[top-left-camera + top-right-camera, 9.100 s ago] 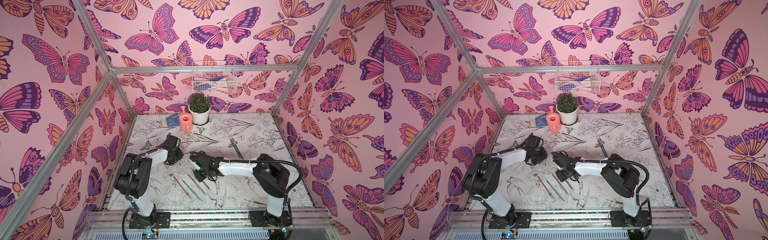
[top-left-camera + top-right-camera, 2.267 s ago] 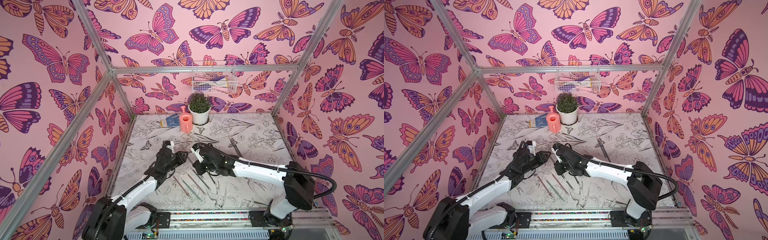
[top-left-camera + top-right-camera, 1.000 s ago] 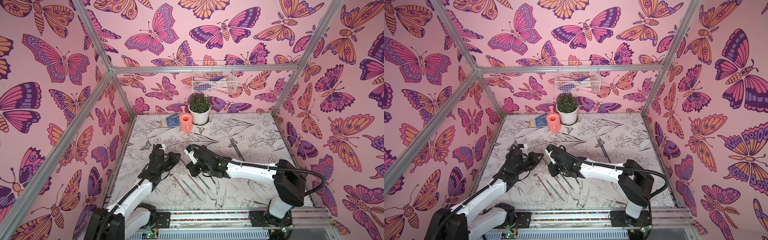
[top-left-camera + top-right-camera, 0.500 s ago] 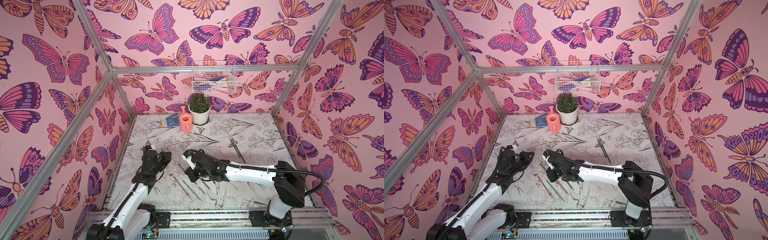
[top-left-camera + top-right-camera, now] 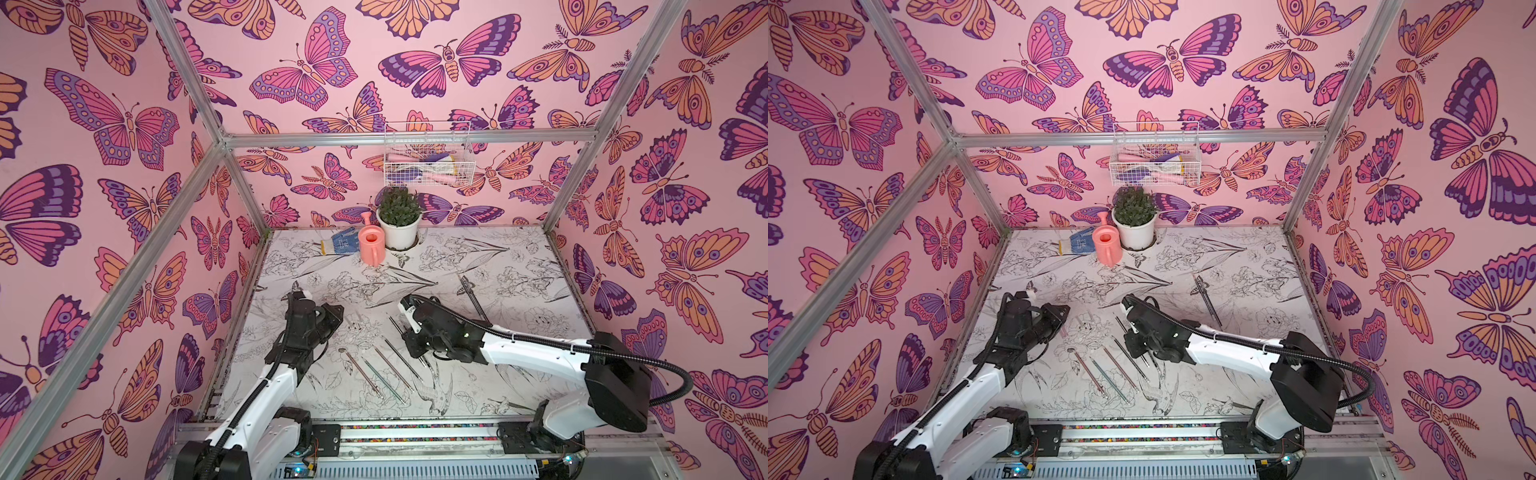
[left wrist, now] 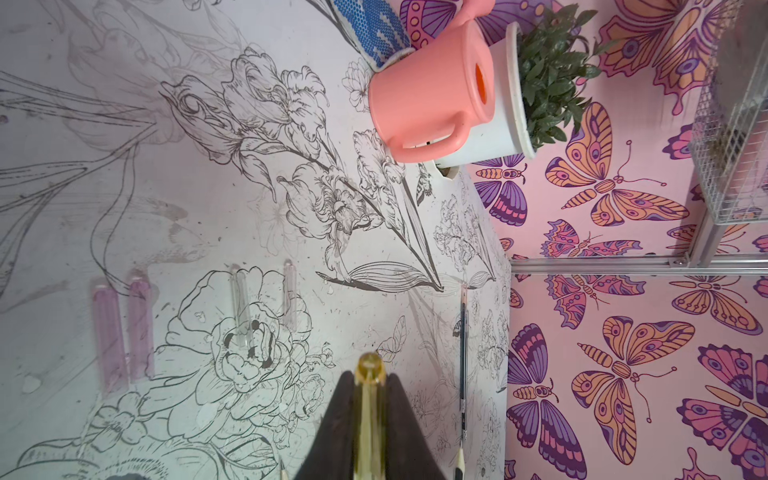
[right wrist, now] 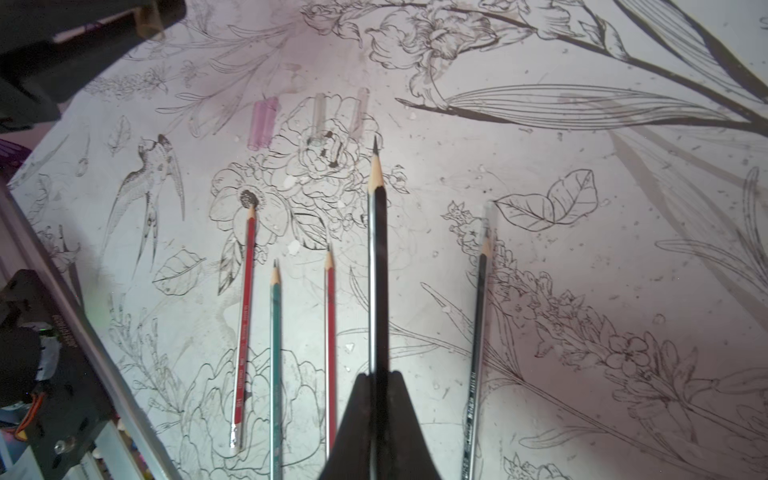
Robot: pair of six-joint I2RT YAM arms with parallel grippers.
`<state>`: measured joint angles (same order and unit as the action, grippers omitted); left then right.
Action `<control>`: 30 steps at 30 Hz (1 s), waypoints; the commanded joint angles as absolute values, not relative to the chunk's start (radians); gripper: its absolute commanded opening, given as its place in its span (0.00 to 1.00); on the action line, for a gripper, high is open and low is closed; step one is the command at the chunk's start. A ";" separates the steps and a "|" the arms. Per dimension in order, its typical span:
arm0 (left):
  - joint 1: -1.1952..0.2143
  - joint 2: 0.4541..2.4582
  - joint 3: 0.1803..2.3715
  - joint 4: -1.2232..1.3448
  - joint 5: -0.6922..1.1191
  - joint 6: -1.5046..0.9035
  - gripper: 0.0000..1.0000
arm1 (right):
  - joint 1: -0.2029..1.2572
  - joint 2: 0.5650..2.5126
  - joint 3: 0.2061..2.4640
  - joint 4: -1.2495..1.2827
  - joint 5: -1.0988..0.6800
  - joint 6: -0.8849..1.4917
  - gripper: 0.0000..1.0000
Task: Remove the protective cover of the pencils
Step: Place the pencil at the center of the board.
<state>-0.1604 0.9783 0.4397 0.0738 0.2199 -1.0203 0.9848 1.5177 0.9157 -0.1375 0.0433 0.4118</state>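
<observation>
**Five covers off, at least one pencil to go**

Your left gripper (image 6: pixel 370 376) is clamped on a yellow cover (image 6: pixel 368 405), held above the table (image 5: pixel 519 374). Your right gripper (image 7: pixel 378 376) is closed on a black pencil (image 7: pixel 377 270) whose sharpened tip is bare, so this pair looks parted.

Four more lie loose on the table near the left gripper: two purple covers (image 6: pixel 109 336) and two clear covers (image 6: pixel 241 311). Between them and the front rail, three coloured pencils (image 7: pixel 276 353) lie side by side with bare tips.

By my judgement you have yet to set down this cover and pencil. After that comes the lying black pencil (image 7: pixel 478 324) just beside the held one, whose tip seems to sit under a clear sleeve (image 7: pixel 489 218). Two far black pencils (image 5: pixel 471 296) lie close together towards the right wall, and you cannot tell whether they are capped.
</observation>
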 commanded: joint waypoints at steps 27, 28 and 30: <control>-0.294 1.516 0.766 -0.057 0.277 -0.849 0.15 | 0.942 1.793 0.939 -0.067 0.008 0.426 0.01; -0.296 1.535 0.779 -0.064 0.278 -0.847 0.14 | 0.942 1.797 0.944 -0.072 0.006 0.426 0.01; -0.299 1.567 0.795 -0.071 0.285 -0.844 0.14 | 0.940 1.799 0.945 -0.075 0.009 0.423 0.03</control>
